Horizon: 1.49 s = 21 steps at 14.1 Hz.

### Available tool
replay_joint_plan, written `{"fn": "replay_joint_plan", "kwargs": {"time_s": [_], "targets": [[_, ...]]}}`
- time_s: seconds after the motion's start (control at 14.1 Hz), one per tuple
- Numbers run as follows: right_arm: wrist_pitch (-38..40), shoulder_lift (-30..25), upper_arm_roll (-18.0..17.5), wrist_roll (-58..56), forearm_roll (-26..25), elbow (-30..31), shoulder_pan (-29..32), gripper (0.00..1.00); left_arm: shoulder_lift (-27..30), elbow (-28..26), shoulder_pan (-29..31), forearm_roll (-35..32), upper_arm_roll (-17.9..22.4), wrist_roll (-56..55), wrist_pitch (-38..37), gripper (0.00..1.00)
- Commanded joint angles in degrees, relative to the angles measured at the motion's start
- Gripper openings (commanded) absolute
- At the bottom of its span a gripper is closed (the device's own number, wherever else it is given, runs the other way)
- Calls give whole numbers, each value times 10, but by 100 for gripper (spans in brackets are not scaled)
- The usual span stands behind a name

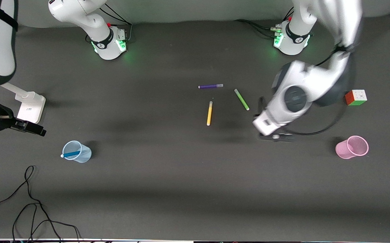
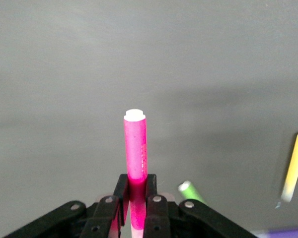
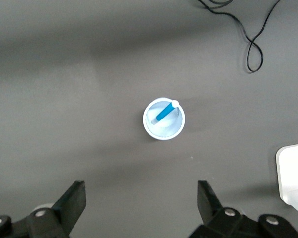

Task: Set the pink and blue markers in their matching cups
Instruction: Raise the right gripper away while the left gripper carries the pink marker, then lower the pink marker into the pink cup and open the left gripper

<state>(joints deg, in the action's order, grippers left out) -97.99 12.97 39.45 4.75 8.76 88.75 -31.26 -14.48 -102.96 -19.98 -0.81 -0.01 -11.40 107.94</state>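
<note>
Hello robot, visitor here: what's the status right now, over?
Left gripper shut on pink marker, up over the table. Right gripper open, above blue cup; blue marker in it. Pink cup empty, nothing in the way.

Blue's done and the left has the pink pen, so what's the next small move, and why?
Probably carry the left gripper, shut on the pink marker, toward the pink cup at the left arm's end of the table. That cup looks empty, while the blue marker already leans in the blue cup. The right gripper is open above it.
</note>
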Motion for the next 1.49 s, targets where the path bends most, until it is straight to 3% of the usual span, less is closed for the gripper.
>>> {"fn": "replay_joint_plan", "kwargs": {"time_s": [0.0,0.14,0.28,0.57,0.64,0.78,0.92,1.06,1.2,1.42], "targets": [[14,-6,1,-15,9,-9,0,99,27,32,74,-42,-3,154,-62,0],[14,-13,1,-14,9,-9,-1,99,38,36,122,-117,-4,286,-64,0],[14,-22,2,-14,9,-9,-5,99,38,39,184,-125,-4,388,-39,0],[17,-30,-19,-7,9,-5,9,100,3,33,271,-126,-4,607,83,0],[18,-32,-54,-8,8,-4,39,100,-12,32,289,-127,-4,666,114,0],[18,-44,-167,-15,7,-2,146,100,-45,32,305,-147,-4,753,159,0],[15,-48,-233,-15,-3,4,201,100,-59,29,327,-148,-5,805,183,0],[7,-67,-256,-17,-4,23,224,100,-60,1,358,-99,-11,829,197,0],[-28,-109,-279,-17,-7,75,243,100,-64,-7,353,-89,-10,888,217,0],[-41,-121,-296,-15,-62,100,238,100,-57,-5,354,-74,-11,884,192,0]]}}
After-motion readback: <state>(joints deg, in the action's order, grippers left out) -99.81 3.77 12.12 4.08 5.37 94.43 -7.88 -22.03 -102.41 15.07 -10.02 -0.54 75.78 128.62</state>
